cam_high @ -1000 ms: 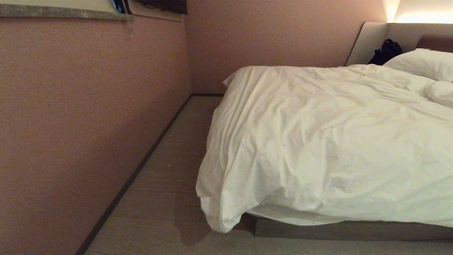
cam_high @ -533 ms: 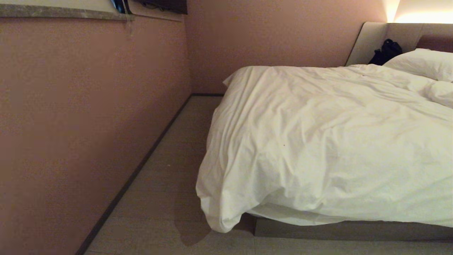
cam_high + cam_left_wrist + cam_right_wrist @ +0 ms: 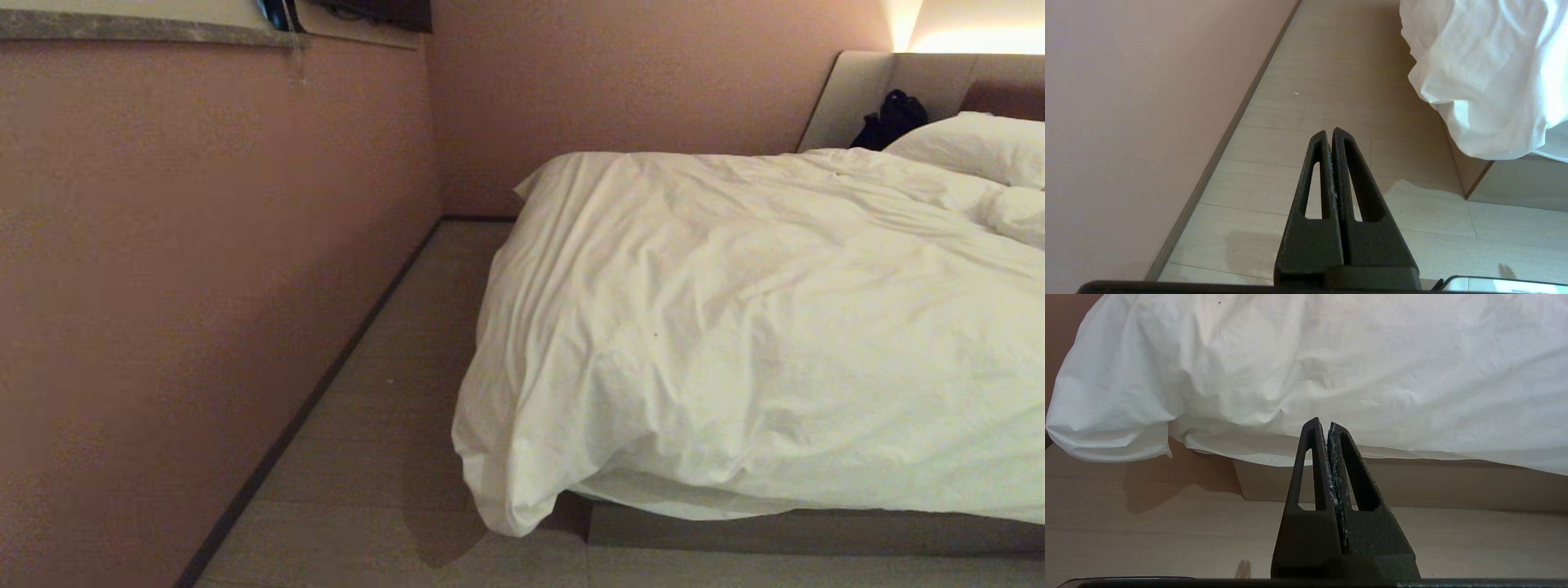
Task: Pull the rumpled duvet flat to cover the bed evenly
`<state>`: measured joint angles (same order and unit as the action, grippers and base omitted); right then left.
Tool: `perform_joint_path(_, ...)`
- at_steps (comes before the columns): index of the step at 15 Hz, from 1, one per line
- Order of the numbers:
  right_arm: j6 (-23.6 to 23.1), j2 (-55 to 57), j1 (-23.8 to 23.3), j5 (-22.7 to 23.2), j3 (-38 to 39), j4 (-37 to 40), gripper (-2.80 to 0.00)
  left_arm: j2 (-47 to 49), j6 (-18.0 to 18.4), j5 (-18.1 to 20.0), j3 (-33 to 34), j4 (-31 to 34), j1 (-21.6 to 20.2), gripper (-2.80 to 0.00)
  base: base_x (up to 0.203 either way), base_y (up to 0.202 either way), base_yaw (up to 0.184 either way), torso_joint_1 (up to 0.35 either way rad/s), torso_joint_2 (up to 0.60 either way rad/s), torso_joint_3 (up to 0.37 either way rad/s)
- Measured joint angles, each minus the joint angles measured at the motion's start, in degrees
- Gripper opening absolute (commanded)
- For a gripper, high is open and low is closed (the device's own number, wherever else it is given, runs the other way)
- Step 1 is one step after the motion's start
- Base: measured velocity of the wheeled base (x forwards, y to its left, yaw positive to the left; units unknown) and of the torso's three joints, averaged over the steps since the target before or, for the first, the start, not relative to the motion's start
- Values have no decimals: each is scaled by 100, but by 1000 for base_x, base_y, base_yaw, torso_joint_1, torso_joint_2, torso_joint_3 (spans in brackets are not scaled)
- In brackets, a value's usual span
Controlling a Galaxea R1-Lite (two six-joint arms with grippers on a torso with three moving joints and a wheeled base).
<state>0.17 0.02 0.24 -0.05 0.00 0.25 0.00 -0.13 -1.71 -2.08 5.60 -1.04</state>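
Duvet [image 3: 735,327] is draped over bed [image 3: 816,531], corner hung at 2 o'clock from left gripper [image 3: 1329,132]. Right gripper [image 3: 1322,422], nearer, is aimed at its hem at 12 o'clock. Both jaws are shut, nothing held.

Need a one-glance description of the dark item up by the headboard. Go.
Start at the bed's padded headboard, far right in the head view. Against it, just left of the white pillow, sits a crumpled black bundle. It is the only dark thing among the white bedding.

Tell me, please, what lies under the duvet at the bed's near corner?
Under the duvet a white sheet edge and the bed's base show; the mattress itself is covered.
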Motion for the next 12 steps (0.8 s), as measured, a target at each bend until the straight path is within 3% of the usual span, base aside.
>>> perform_joint_path(12, 1, 0, -2, 5, 0, 1, -280, 0, 8, 20, 5, -1, 0, -280, 0, 0, 0, 0, 0, 0)
